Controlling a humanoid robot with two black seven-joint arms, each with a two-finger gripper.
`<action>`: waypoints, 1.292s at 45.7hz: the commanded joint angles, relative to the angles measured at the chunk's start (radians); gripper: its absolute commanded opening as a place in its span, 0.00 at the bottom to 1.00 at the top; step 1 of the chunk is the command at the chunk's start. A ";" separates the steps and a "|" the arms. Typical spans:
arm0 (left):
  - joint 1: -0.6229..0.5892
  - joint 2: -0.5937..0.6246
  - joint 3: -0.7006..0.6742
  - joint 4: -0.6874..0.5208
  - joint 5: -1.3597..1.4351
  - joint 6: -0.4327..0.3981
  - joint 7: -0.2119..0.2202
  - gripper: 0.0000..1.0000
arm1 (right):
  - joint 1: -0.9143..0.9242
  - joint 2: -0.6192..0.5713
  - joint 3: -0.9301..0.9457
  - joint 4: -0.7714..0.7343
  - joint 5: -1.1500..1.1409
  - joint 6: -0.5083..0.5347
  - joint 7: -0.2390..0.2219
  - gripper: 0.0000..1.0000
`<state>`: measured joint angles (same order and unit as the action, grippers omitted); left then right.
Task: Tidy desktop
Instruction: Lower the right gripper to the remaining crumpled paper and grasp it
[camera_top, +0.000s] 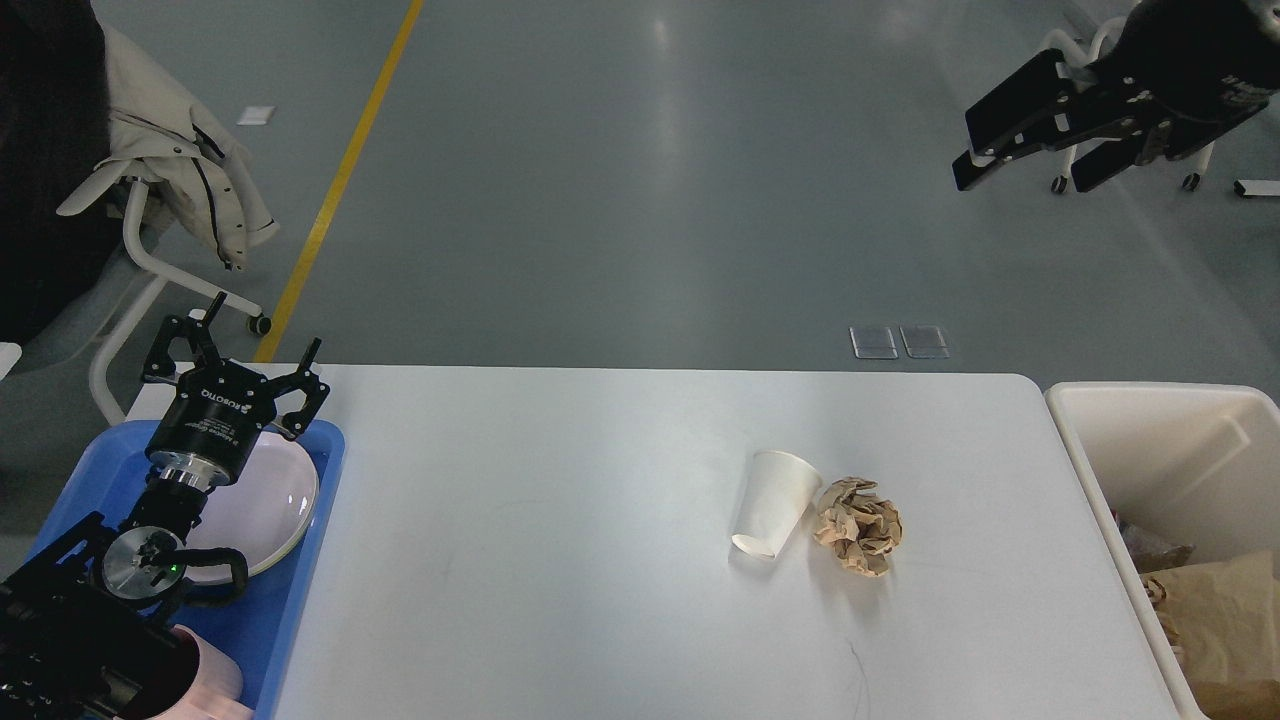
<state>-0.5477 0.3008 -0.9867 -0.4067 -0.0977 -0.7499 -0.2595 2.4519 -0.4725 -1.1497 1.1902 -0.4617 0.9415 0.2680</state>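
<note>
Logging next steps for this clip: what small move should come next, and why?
Probably bring the right tool, open and raised, down toward the crumpled paper ball. It lies beside the tipped paper cup on the desktop, nearest the cream bin.

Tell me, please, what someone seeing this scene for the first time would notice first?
Probably the white paper cup lying on its side beside a crumpled brown paper ball, right of centre on the white desktop. Next, the open right gripper raised high at the upper right, and the open left gripper above a white plate in the blue tray at the left edge.
</note>
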 joint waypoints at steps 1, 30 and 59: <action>0.000 -0.002 0.000 0.000 0.000 0.000 -0.001 1.00 | 0.032 -0.023 0.051 0.020 0.000 0.018 0.002 1.00; 0.000 -0.002 0.000 0.000 0.001 0.000 0.000 1.00 | -0.947 0.209 0.041 -0.110 0.175 -0.748 -0.076 1.00; 0.000 -0.002 0.000 0.000 0.001 0.000 0.000 1.00 | -1.163 0.233 0.231 -0.288 0.179 -0.779 -0.107 1.00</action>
<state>-0.5476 0.2991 -0.9849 -0.4064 -0.0977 -0.7500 -0.2590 1.3052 -0.2406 -0.9246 0.9042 -0.2823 0.1810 0.1611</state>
